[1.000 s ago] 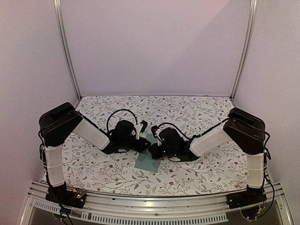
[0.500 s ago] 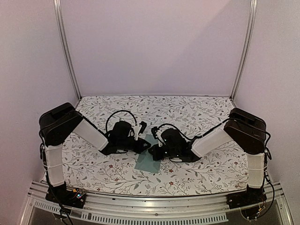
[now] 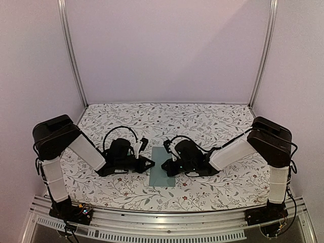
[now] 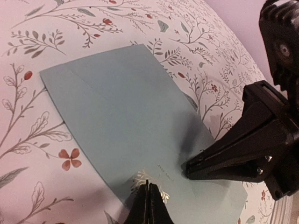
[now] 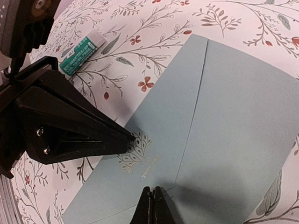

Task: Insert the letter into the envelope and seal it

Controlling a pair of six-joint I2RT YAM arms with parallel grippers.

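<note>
Envelope (image 4: 121, 107) under left hand (image 4: 148, 205), right hand (image 5: 153, 205)

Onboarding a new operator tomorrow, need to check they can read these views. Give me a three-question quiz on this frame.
1. True or false: the left end effector and the right end effector are both shut.
2. What lies on the table near the envelope? A) eraser B) scissors C) pen
3. Fill in: the envelope lies ___ on the table.
Key: 1 true; 2 A; 3 flat.
</note>
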